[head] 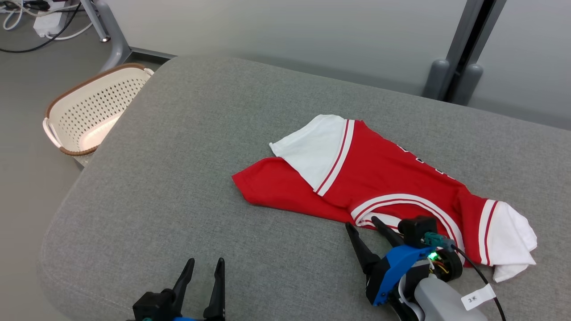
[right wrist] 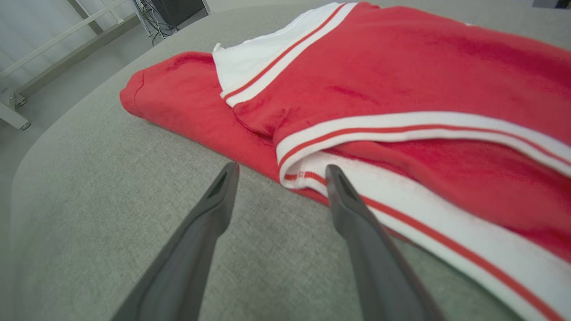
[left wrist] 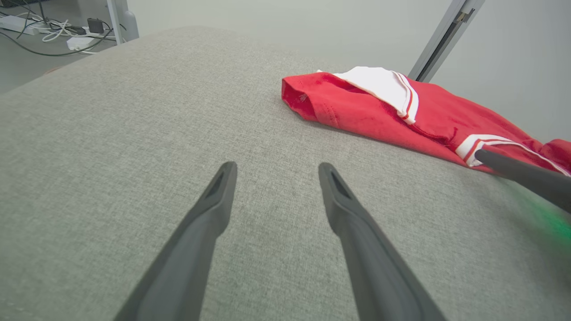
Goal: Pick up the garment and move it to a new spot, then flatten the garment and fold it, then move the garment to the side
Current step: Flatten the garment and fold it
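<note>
Two grippers, both spread, nothing held. Right gripper (head: 362, 222): jaws apart at the near edge of the garment (head: 383, 178). In the right wrist view one finger lies over the white striped band and the other over the bare table (head: 178, 178). Cannot tell whether either tip touches the cloth. Left gripper (head: 205, 261): jaws apart over bare grey fabric at the near edge of the table, well apart from the garment.

Garment: red, with white sleeves and red-and-white striped trim. It lies rumpled on the right half of the table, one white sleeve folded over the red body, the other bunched at the far right end.

Basket (head: 89, 111): cream, perforated, brown rim, on the floor off the table's far left corner. Cables (head: 26, 18) lie on the floor beyond it.
</note>
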